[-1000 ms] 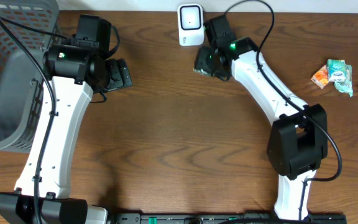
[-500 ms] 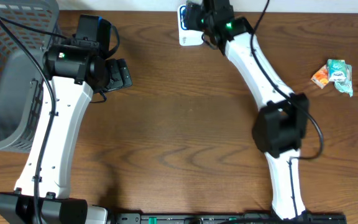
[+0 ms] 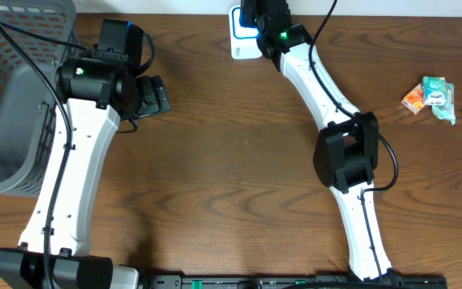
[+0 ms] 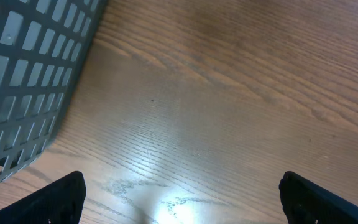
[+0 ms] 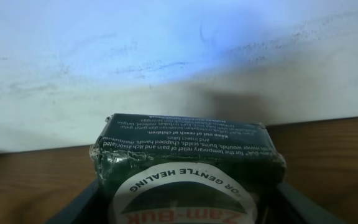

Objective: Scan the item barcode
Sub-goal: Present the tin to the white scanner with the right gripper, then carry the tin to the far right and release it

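scan step in hand: right fingers [image 5: 82, 213] clamped on green zam-buk box [image 5: 185, 162], box held up above scanner [image 3: 238, 46]. left fingers [image 4: 61, 199] spread, empty, well left of scanner. next: probably needs the barcode side turned to scanner.

Upside down on a dark green Zam-Buk box [image 5: 185, 165]: red "ZAM-BUK" lettering, "FOR GENTLE HEALING", and fine print citing "temporary relief of pain and itch".
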Tool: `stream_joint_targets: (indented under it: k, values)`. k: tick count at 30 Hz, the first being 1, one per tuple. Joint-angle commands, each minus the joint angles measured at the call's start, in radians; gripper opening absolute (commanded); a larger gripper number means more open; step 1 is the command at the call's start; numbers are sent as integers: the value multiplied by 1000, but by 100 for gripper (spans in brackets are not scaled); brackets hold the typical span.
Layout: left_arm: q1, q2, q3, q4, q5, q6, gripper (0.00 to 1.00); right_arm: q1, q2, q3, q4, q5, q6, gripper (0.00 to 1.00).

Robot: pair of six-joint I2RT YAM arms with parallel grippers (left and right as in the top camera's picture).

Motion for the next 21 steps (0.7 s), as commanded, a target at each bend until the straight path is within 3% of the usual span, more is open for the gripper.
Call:
stream_joint_targets:
  k: [1, 21]
  values:
    - [3, -7, 9, -3, -13, 10, 98, 36, 29, 14, 39, 145, -42, 53]
    - [3, -7, 9, -3, -13, 10, 98, 53, 84, 14, 18, 208, -66, 56]
